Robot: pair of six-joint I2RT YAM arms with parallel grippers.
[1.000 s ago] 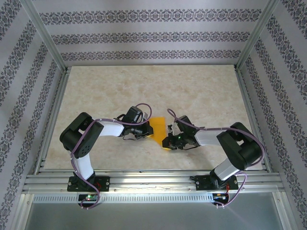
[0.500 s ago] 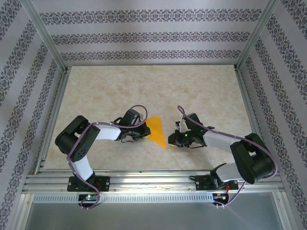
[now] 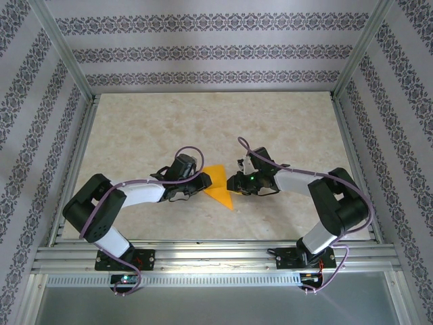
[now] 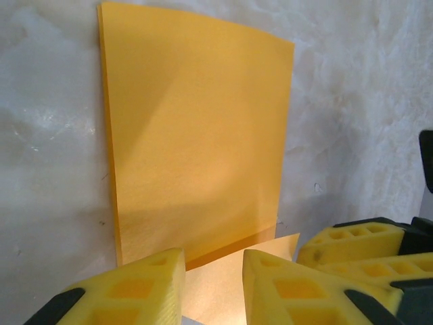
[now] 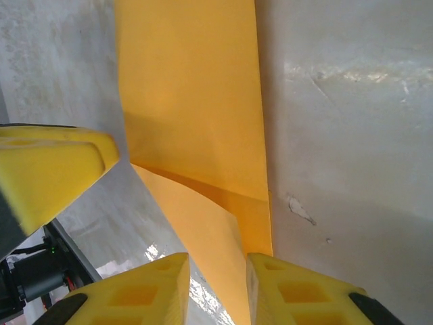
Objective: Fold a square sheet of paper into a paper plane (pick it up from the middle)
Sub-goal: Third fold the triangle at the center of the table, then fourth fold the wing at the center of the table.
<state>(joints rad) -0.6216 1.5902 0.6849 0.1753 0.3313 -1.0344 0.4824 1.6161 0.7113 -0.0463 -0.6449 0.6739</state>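
The orange-yellow sheet of paper (image 3: 220, 189) lies folded on the table between the two arms. In the left wrist view it is an oblong (image 4: 196, 135) with a paler corner flap raised off it. That flap runs into the gap of my left gripper (image 4: 213, 261), whose yellow fingers stand apart. My right gripper (image 5: 218, 264) straddles the same lifted flap of the sheet (image 5: 189, 88), jaws also apart. From above, the left gripper (image 3: 205, 181) and right gripper (image 3: 232, 183) face each other across the paper. A finished dart-shaped paper plane is out of view.
The pale marbled table (image 3: 284, 128) is ringed by an aluminium frame (image 3: 213, 252) and patterned walls. One of the right gripper's fingers (image 4: 352, 240) sits close beside the left one. A left finger (image 5: 54, 169) shows at the right wrist view's edge.
Both grippers opened a little on either side of the paper. The left arm moved only a little and the right gripper moved up. The paper now looks narrower and more triangular from above.
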